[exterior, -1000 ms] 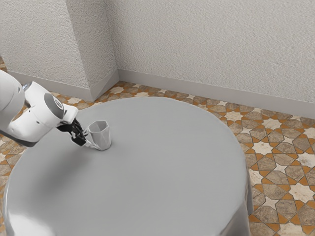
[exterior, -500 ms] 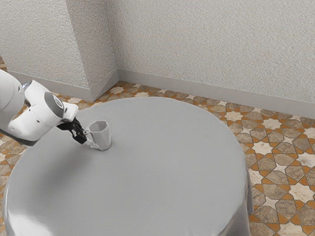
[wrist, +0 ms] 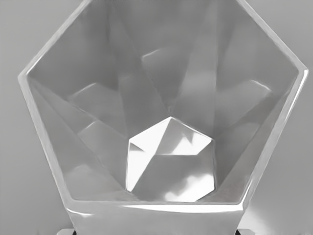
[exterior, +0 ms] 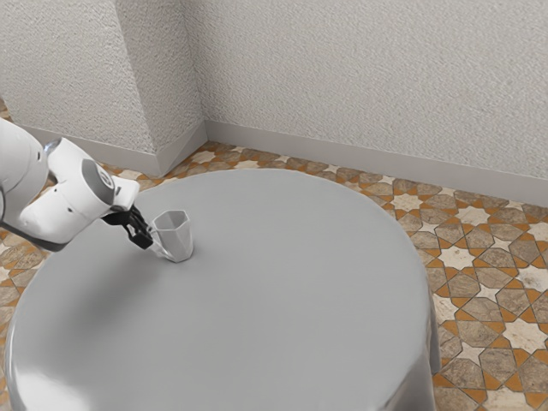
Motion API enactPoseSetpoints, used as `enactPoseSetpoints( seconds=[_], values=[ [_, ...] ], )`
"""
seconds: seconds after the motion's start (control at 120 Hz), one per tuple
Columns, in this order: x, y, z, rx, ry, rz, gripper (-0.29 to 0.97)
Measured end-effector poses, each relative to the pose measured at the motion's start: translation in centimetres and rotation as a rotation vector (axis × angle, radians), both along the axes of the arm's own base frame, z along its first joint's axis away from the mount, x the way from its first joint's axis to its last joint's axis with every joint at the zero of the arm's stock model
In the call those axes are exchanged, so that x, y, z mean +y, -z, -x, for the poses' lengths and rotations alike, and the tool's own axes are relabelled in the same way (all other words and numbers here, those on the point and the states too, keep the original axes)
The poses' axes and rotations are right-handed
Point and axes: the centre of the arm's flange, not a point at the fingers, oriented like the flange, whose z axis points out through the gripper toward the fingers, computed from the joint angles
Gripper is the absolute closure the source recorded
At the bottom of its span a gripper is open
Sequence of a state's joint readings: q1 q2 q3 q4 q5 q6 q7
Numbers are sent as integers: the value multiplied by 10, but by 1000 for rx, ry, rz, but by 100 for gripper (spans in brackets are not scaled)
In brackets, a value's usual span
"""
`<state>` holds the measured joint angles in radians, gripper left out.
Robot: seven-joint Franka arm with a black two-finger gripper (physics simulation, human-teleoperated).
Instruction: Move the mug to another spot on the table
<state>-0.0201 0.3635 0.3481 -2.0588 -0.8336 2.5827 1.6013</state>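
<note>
A pale grey faceted mug (exterior: 175,235) stands on the round grey table (exterior: 282,291), near its edge on the exterior view's left. My black gripper (exterior: 145,237) comes in low from the left and meets the mug's side, with the fingers closed against it from two sides. The wrist view looks straight down into the mug (wrist: 166,127), showing its angular rim and its bright faceted bottom. The mug's base rests on the table top.
The table top stretches wide and bare to the exterior view's right and front of the mug. Beyond it are a patterned tile floor (exterior: 479,257) and textured white walls, with a wall corner (exterior: 163,86) behind the arm.
My hand and forearm have risen slightly and tilted. The mug stays at the same spot on the table.
</note>
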Motion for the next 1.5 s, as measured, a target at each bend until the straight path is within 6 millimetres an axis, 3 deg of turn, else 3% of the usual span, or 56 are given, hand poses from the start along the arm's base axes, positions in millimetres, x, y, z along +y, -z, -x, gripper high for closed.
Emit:
enactPoseSetpoints(
  seconds=[1.092, 1.5],
  values=[
    [9, -5, -4, 9, 24, -41, 61],
    [11, -42, -21, -53, 58, -93, 72]
  ],
)
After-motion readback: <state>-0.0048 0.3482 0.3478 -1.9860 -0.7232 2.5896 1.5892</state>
